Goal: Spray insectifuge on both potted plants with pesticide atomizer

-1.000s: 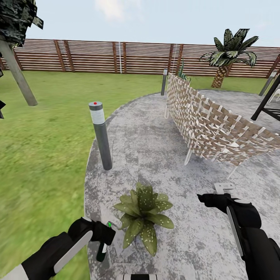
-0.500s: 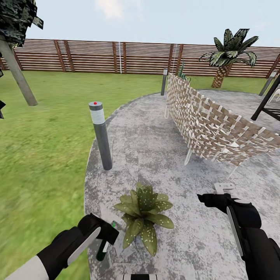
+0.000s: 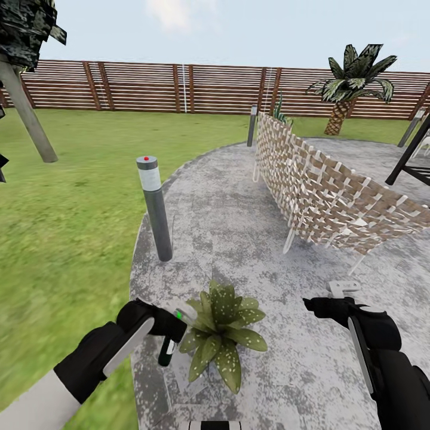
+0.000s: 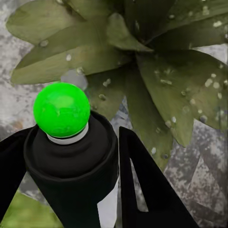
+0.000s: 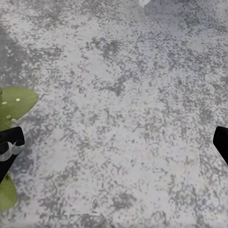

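Left end effector (image 3: 170,325) has risen and moved in toward the plant over the last second; in the head view it now sits just beside the near-left leaves of the low rosette potted plant with broad pale-speckled green leaves (image 3: 222,325), where a second ago it hung lower and farther out over the patio edge. It is pinching the slim dark-green pesticide atomizer (image 3: 166,352), which hangs below the black fingers, bottle body pointing down toward the round grey speckled stone patio (image 3: 239,227).

Left wrist view: the atomizer's cap shows as a bright green ball (image 4: 61,109) on a black collar, held between the two dark fingers (image 4: 142,190), with the speckled leaves directly ahead and close. Judgement: the nozzle is now positioned for spraying this plant; coverage not yet confirmed.

Right end effector (image 3: 313,306) is unchanged, held over bare patio to the plant's right. Right wrist view shows its finger edges at opposite margins, so it is spread wide and empty.

Hard to make out:
- No spray mist or wetting visible.
- The plant's pot is hidden under the leaves.
- The atomizer's label is not readable.
- Only one speckled rosette in view; second plant's location unknown.
- The grey post with red top (image 3: 154,206) stands well behind, not involved.
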{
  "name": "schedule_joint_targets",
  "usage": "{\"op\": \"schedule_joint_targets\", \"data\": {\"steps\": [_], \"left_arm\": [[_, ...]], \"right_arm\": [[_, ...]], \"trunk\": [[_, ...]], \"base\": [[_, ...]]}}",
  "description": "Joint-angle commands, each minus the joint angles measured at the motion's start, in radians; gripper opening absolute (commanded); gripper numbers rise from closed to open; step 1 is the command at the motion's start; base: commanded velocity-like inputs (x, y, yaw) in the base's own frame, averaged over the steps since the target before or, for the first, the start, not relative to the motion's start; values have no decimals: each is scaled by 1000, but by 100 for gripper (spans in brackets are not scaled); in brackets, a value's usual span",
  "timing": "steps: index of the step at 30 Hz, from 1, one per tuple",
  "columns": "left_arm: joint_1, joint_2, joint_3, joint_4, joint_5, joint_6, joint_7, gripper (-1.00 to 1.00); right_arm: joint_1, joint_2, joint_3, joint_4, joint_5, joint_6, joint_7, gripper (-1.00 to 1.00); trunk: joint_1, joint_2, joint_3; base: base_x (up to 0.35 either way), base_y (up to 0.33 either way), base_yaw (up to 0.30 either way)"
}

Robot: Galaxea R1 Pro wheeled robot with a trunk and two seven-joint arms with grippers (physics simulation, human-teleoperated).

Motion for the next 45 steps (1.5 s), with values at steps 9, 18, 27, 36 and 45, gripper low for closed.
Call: {"op": "schedule_joint_targets", "data": {"steps": [9,18,27,36,45], "left_arm": [[-83,-59,-11,69,48,2,-8,-100],[-6,27,-1,29,54,2,-7,-100],[18,44,0,24,58,2,-10,-100],[18,28,-6,2,54,2,-7,-100],[43,-17,-6,14,45,2,4,-100]], "right_arm": [[-1,-1,0,-1,10,4,10,100],[-1,0,0,-1,10,4,10,100],[-1,0,0,-1,10,4,10,100],[-1,0,0,-1,10,4,10,100],[0,0,0,-1,10,3,9,100]], "trunk": [[0,0,-1],[0,0,-1],[0,0,-1],[0,0,-1],[0,0,-1]], "base": [[0,0,0],[0,0,0],[-56,0,0],[-3,0,0],[-62,23,0]]}}
